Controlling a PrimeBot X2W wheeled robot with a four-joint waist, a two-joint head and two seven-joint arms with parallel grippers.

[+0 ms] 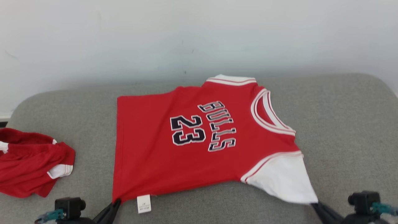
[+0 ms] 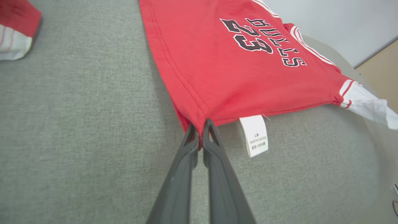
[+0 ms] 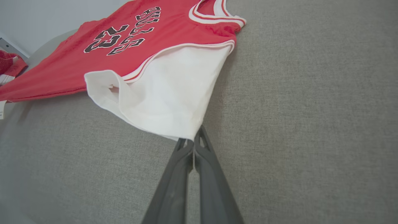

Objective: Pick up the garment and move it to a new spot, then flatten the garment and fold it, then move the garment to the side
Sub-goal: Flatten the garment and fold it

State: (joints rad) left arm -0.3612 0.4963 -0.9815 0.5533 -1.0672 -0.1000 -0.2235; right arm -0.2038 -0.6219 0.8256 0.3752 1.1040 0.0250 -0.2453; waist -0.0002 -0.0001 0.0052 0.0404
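Head view | red jersey (image 1: 149,149) flat, white sleeve (image 1: 279,180) | grey woven cushion (image 1: 342,124)

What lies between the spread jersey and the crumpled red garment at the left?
Bare grey cushion separates the jersey from the crumpled red garment, as the head view shows.

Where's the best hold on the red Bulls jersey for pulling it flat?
The near corners, from the near edge, as now: left gripper shut on the hem corner beside the care label, right gripper shut on the white sleeve tip. The jersey lies sideways, so both ends of its near side are there.
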